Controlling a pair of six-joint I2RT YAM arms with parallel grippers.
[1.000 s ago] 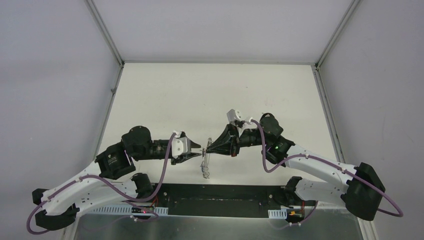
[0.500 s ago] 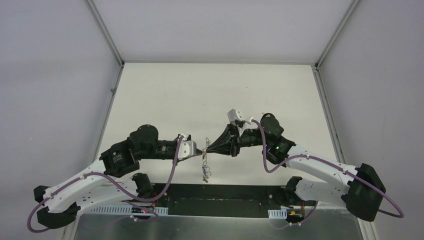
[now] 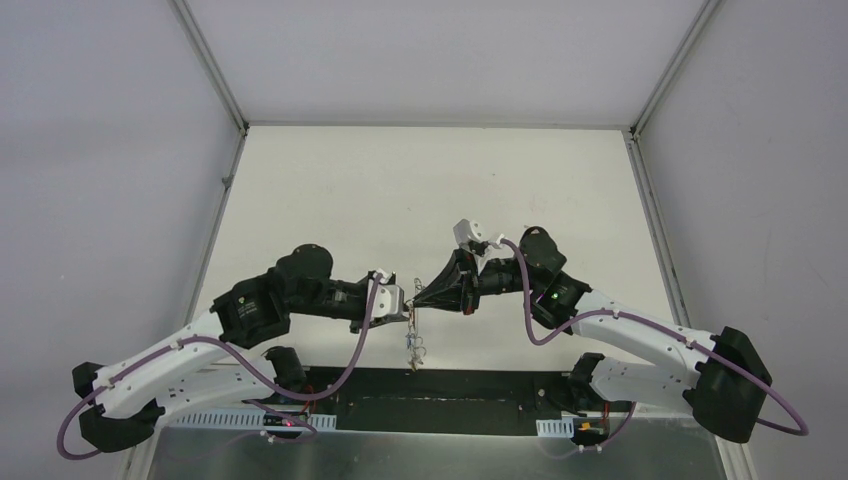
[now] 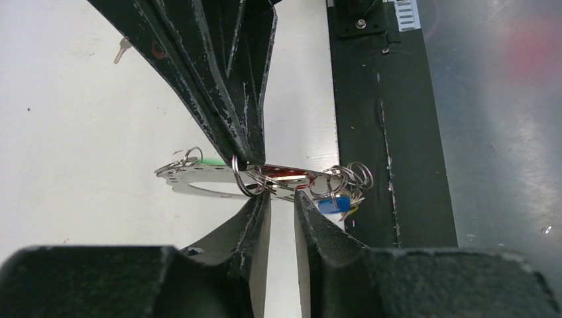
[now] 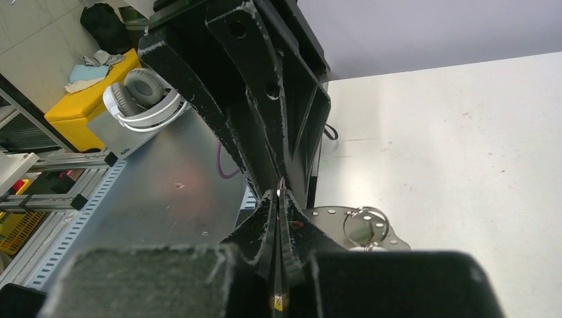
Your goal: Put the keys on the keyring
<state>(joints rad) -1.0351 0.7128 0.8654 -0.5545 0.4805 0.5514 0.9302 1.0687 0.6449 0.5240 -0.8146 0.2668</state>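
Silvery metal, thin and seen nearly edge-on, the keyring hangs in the air at the middle of the left wrist view, above the near edge of the table. Strung on it are the keys. A blue head sits low on the right of the bunch, a red head lies along the metal, and a green one is half hidden behind a perforated silvery disc on the left. A cluster of small split rings sits on the right. In the top view the bunch dangles just below the two sets of fingertips at centre frame.

The right gripper comes down from the top of the left wrist view, pressed together on a small split ring attached to the hoop. Its own camera shows the small ring nipped between closed fingers. The left gripper rises from the bottom edge with a narrow gap between its fingers, bracketing the metal and the red head. I cannot see it clamping either.

The hoop is probably light, springy and slick, apt to twist or swing under the hanging weight. A hold is best taken on bare metal close to the other grip, not on the loose, sliding keys. One loose key lies on the white table at upper left, well apart.
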